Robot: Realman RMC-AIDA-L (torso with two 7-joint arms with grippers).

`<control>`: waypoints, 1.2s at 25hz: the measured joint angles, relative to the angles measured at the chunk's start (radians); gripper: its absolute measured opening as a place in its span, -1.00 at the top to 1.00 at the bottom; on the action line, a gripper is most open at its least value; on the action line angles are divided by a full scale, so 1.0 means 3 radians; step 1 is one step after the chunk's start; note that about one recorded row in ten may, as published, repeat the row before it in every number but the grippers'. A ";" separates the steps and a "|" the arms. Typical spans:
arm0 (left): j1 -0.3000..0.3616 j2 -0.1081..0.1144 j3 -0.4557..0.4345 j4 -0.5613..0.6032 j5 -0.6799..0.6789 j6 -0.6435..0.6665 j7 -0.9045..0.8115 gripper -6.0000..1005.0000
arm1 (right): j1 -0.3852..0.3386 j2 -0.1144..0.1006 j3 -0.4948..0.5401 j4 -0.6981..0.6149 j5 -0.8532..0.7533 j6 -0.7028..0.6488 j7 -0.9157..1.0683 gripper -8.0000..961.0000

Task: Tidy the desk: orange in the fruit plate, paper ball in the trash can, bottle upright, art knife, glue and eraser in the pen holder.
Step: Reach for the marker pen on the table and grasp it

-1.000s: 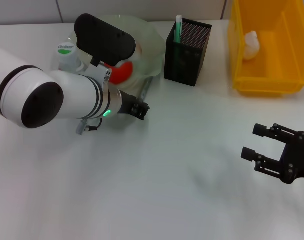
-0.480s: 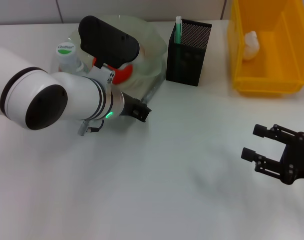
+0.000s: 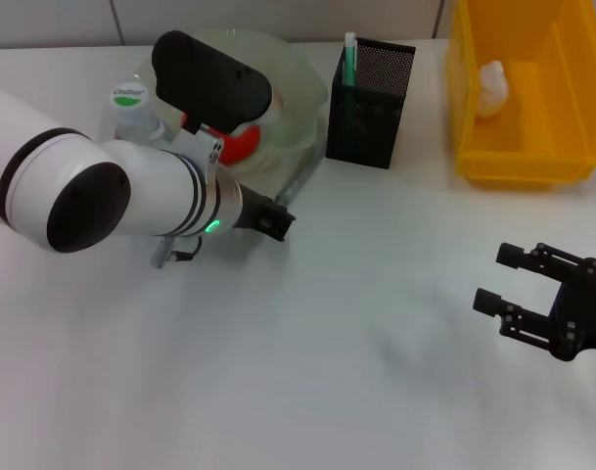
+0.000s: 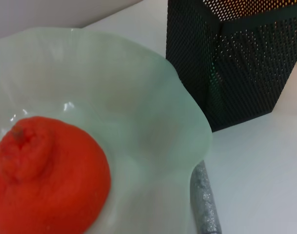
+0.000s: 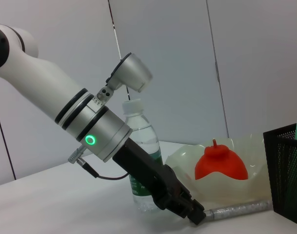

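Observation:
The orange (image 3: 241, 145) (image 4: 46, 175) lies in the pale-green fruit plate (image 3: 299, 73) (image 4: 153, 87). Beside the plate the bottle (image 3: 131, 106) (image 5: 141, 146) stands upright, partly behind my left arm. A silver-grey art knife (image 3: 298, 181) (image 4: 205, 200) (image 5: 238, 210) lies along the plate's rim. My left gripper (image 3: 271, 221) (image 5: 196, 215) is shut on its near end. The black pen holder (image 3: 368, 93) (image 4: 236, 63) has a white-green stick (image 3: 349, 54) in it, and the paper ball (image 3: 491, 88) sits in the yellow trash can (image 3: 523, 162). At the front right my right gripper (image 3: 501, 279) hangs open and holds nothing. The eraser is out of view.
My bulky white left arm (image 3: 92, 191) covers the table's left side and hides part of the plate. The plate, pen holder and trash can stand in a row along the back edge.
The left gripper and the knife shifted a little to the right. The plate and the pen holder were nudged slightly right too. The right arm has not moved.

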 joint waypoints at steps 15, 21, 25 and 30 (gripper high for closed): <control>0.0331 0.0028 -0.0032 -0.0508 0.0026 -0.0286 -0.0025 0.69 | 0.0000 0.0000 0.0000 0.0000 0.0000 -0.0030 0.0000 -0.44; 0.0485 0.0035 -0.0080 -0.0731 0.0025 -0.0392 0.0028 0.69 | 0.0008 0.0000 0.0000 0.0000 0.0000 -0.0036 0.0000 -0.44; 0.0543 0.0033 -0.0095 -0.0810 0.0022 -0.0478 0.0073 0.69 | 0.0013 0.0000 0.0000 0.0000 0.0000 -0.0036 0.0000 -0.44; 0.0591 0.0035 -0.0096 -0.0878 0.0012 -0.0586 0.0088 0.69 | 0.0015 0.0000 0.0000 0.0003 0.0000 -0.0036 0.0000 -0.44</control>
